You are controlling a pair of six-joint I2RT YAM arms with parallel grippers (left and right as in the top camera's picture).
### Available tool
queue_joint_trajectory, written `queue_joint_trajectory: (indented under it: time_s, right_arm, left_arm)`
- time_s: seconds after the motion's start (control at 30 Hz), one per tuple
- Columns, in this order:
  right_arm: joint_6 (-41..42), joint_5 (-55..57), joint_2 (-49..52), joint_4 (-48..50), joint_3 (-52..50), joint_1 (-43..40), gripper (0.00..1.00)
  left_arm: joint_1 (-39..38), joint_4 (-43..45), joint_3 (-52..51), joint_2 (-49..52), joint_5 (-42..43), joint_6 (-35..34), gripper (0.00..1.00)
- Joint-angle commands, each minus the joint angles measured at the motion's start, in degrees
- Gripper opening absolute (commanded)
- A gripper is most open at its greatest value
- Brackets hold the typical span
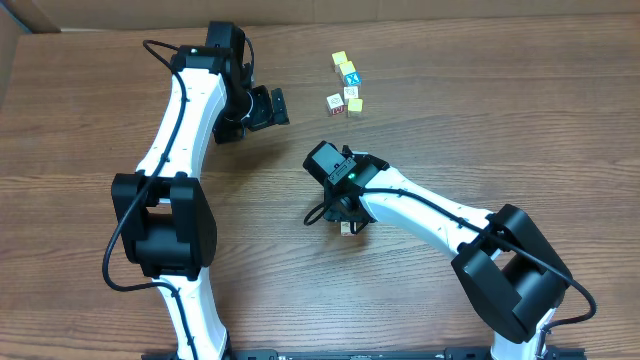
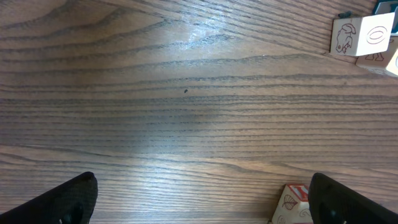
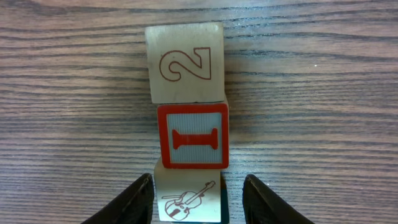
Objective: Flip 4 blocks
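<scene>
Several blocks (image 1: 335, 101) on dark wood-grain tabletop (image 1: 480, 110)

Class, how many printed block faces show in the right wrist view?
3: the "2" face at the top, the red-framed "I" face in the middle, the violin face at the bottom. Other faces are hidden.

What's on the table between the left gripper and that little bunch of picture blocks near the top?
Nothing. In the overhead view, only bare wooden table separates the left gripper from the blocks.
</scene>
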Motion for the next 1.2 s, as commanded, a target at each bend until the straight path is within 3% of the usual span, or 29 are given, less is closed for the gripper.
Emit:
queue_joint_trajectory:
  time_s: [0.0, 0.77, 1.17]
  right_arm:
    - [-0.2, 1.0, 0.1, 0.3, -1.1, 0.2, 0.47]
    - [-1.0, 1.0, -2.6, -1.7, 2.6, 0.2, 0.52]
    - [-1.0, 1.0, -1.2, -1.5, -0.2, 0.2, 0.53]
  left_arm:
    - [-0.5, -0.2, 0.8, 0.3, -0.8, -0.3, 1.0]
    - [-0.5, -0.1, 0.8, 0.3, -0.8, -0.3, 1.0]
    - [-0.5, -0.1, 0.8, 0.3, -0.8, -0.3, 1.0]
